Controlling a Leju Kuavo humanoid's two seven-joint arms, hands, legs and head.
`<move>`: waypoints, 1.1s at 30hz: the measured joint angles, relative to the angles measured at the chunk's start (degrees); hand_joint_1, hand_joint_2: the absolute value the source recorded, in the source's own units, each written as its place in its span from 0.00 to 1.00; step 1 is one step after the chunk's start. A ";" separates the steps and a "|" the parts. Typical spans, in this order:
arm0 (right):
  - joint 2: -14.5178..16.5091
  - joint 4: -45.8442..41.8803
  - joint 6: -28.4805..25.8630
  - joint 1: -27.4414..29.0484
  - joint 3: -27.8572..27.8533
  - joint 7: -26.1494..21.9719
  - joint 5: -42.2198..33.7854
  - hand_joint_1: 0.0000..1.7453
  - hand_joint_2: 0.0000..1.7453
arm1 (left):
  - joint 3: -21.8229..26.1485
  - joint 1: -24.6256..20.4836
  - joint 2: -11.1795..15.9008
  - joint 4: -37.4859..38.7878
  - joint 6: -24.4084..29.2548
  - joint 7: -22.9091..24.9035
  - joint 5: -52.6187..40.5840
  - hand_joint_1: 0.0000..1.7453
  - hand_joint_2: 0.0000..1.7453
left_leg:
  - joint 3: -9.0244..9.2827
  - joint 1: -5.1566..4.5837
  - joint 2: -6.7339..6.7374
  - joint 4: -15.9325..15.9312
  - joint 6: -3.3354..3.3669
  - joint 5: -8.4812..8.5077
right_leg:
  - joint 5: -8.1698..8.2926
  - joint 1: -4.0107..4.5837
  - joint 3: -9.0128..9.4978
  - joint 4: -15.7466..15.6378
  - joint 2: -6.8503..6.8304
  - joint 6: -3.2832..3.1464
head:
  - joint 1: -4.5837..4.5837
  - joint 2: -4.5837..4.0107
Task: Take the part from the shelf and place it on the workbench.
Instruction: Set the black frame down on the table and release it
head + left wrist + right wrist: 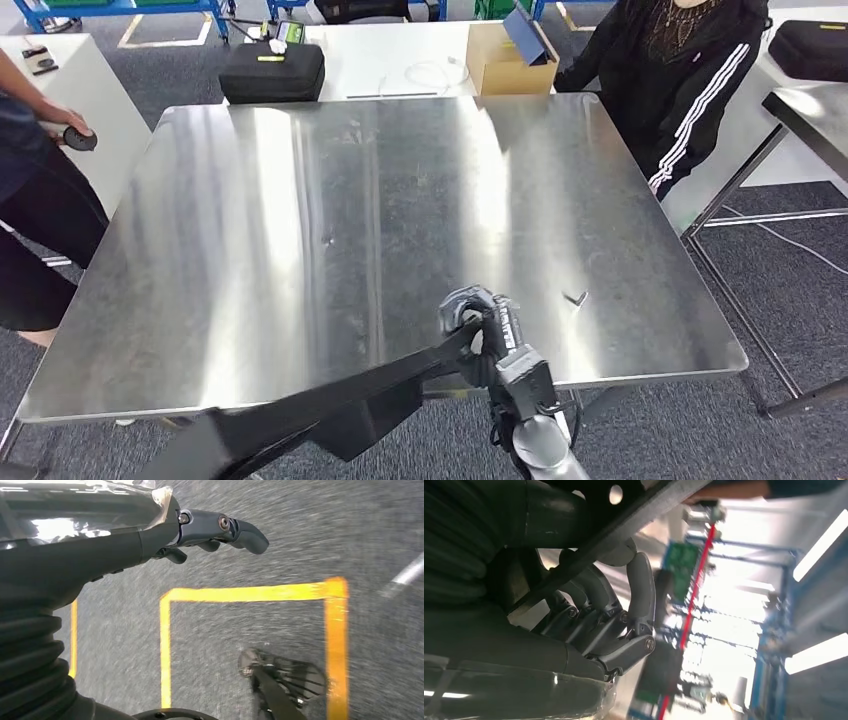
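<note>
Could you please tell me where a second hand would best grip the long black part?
Probably the long black part is best taken at its wider free end, coming from the robot's left. The right hand already grips the narrow end at the workbench's near edge, and the rest juts out unsupported beyond the bench.

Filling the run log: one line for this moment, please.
right hand: holds long black flat part | over steel workbench near edge | part not set down | left hand: hangs over floor
</note>
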 joint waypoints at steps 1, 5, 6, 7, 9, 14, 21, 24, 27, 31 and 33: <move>0.43 1.54 0.11 -1.24 1.30 0.37 0.70 1.00 1.00 | -0.27 -0.09 0.03 0.00 -0.08 -0.03 -0.29 0.00 1.00 | 0.60 0.03 0.02 0.11 -0.39 -0.67 | 3.31 0.17 0.37 -0.80 -0.05 -0.33 | -0.01 0.00; 3.07 6.32 0.31 -7.44 5.64 1.95 3.07 1.00 1.00 | -1.13 -0.91 -0.02 0.00 -0.26 -0.12 -1.25 0.00 1.00 | -1.36 0.24 0.67 4.74 -1.53 -0.03 | 3.60 -0.12 2.09 -1.78 0.28 -3.18 | -0.05 0.00; 3.72 7.95 0.19 -9.12 6.52 2.49 3.78 1.00 1.00 | -1.32 -1.05 -0.06 0.00 -0.27 -0.09 -1.45 0.00 1.00 | -3.48 0.30 0.79 7.83 -1.76 -0.04 | 3.33 -0.31 2.56 -1.99 0.32 -3.66 | -0.13 0.00; 4.37 9.77 -0.04 -10.68 7.41 3.04 4.60 1.00 1.00 | -1.55 -1.09 -0.08 0.00 -0.29 -0.02 -1.67 0.00 1.00 | -5.89 0.38 0.87 11.09 -2.03 -0.62 | 2.98 -0.29 2.97 -2.07 0.32 -4.14 | -0.12 0.00; 5.74 13.72 -0.36 -13.83 9.14 4.21 6.14 1.00 1.00 | -2.04 -0.96 -0.08 0.00 -0.35 0.22 -2.17 0.00 1.00 | -10.54 0.59 1.02 15.28 -2.55 -3.93 | 2.12 -0.28 3.81 -2.08 0.44 -4.75 | -0.12 0.00; 9.41 24.63 -0.42 -22.49 12.06 7.57 9.34 1.00 1.00 | -3.16 -0.92 0.10 0.01 -0.58 0.56 -3.57 0.00 1.00 | -12.50 1.14 1.63 5.94 -2.95 2.27 | -0.47 -0.17 6.66 -1.89 0.87 -4.15 | -0.26 0.00; 12.96 39.37 -5.04 -34.95 12.56 14.26 13.85 1.00 1.00 | -4.91 -2.35 -0.10 0.02 -1.19 2.31 -5.79 0.00 1.00 | -11.75 1.00 1.43 2.07 -1.43 8.59 | -2.08 0.50 7.29 -2.25 0.61 -3.67 | -0.19 0.00; 13.28 45.19 -7.46 -39.92 12.48 18.69 15.91 1.00 1.00 | -5.50 -2.80 -0.16 0.02 -1.16 2.73 -6.27 0.00 1.00 | -11.78 0.98 1.18 1.98 -1.26 8.46 | -2.03 0.47 7.93 -3.15 0.41 -3.71 | -0.11 0.00; 12.64 49.86 -9.40 -44.20 11.91 22.30 17.09 1.00 1.00 | -5.88 -2.89 -0.17 0.02 -1.00 2.93 -6.39 0.00 1.00 | -11.75 0.96 1.13 1.95 -0.94 8.25 | -2.04 0.46 7.89 -3.62 0.32 -3.70 | -0.09 0.00; 9.63 54.20 -12.99 -48.90 10.64 26.36 18.21 1.00 1.00 | -6.01 -2.90 -0.15 0.02 -0.68 2.66 -6.34 0.00 1.00 | -11.70 0.90 1.03 1.96 -0.71 8.13 | -2.02 0.46 7.85 -3.82 0.21 -3.63 | -0.10 0.00; 7.16 55.79 -13.92 -50.51 9.47 27.68 18.13 1.00 1.00 | -6.03 -2.84 -0.11 0.02 -0.56 2.31 -6.33 0.00 1.00 | -11.70 0.85 0.96 1.96 -0.66 8.16 | -1.94 0.46 7.88 -3.83 0.16 -3.50 | -0.11 0.00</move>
